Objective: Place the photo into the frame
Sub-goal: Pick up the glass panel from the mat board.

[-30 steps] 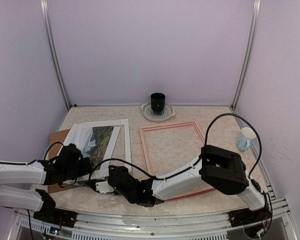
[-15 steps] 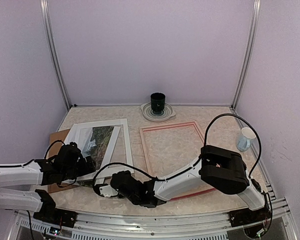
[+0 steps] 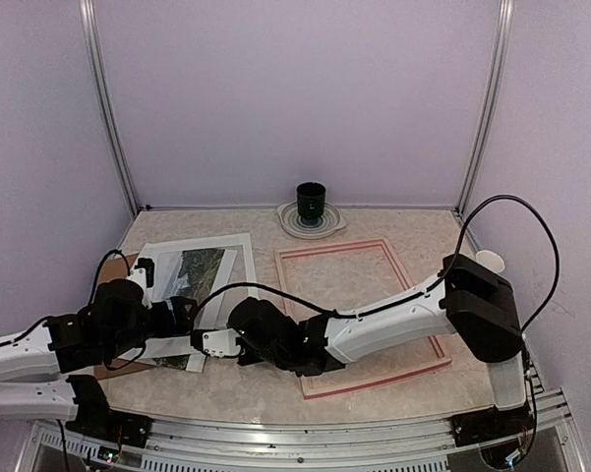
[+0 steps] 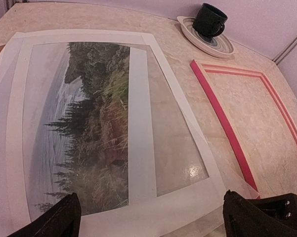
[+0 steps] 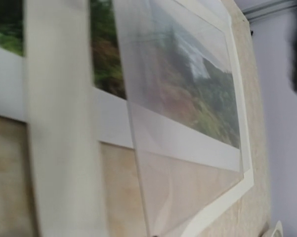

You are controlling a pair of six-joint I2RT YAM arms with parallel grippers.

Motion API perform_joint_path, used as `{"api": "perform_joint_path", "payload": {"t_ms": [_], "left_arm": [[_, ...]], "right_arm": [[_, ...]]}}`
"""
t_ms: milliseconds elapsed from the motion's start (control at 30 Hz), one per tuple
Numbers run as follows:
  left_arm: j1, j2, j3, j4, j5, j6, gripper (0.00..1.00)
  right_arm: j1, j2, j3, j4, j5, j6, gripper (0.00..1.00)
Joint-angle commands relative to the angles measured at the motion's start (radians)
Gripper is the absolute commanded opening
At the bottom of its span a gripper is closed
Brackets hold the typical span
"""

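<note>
One mottled beige table [image 3: 413, 236] carries everything. Right of centre lies the large rectangular pink-rimmed frame [image 3: 334, 247], flat, with bare tabletop showing inside it. Just left of it lies the white mat board [image 4: 89, 37] with a rectangular cut-out, and a plain brown backing board [image 3: 113, 270] peeks out at its left. The thin landscape photo [image 4: 89, 123] shows in that cut-out, filling its left part, outside the frame. The left gripper [image 4: 153, 219] hovers at the mat's near edge, fingers spread wide. The right gripper [image 3: 208, 343], at the mat's near right corner, has its fingers pressed together; what they pinch cannot be told.
</note>
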Motion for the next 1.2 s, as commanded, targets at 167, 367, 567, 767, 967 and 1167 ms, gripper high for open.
{"api": "perform_joint_path", "payload": {"t_ms": [167, 367, 567, 767, 967, 1167], "left_arm": [[-0.020, -0.026, 0.008, -0.018, -0.071, 0.018, 0.99], [-0.019, 0.028, 0.036, -0.006, -0.067, -0.024, 0.99], [-0.021, 0.104, 0.037, 0.022, -0.052, -0.050, 0.99], [-0.020, 0.116, -0.010, 0.082, -0.015, -0.079, 0.99], [-0.021, 0.101, -0.037, 0.086, -0.007, -0.089, 0.99], [-0.020, 0.080, -0.061, 0.089, 0.003, -0.096, 0.99]], "right_arm": [[-0.029, -0.108, -0.062, -0.051, 0.013, 0.036, 0.03], [0.005, -0.141, -0.101, -0.077, 0.052, 0.018, 0.03], [0.052, -0.166, -0.161, -0.045, 0.192, -0.043, 0.01], [0.075, -0.202, -0.234, 0.046, 0.306, -0.209, 0.00], [0.086, -0.231, -0.302, 0.098, 0.369, -0.288, 0.00], [0.116, -0.288, -0.371, 0.108, 0.406, -0.309, 0.00]]}}
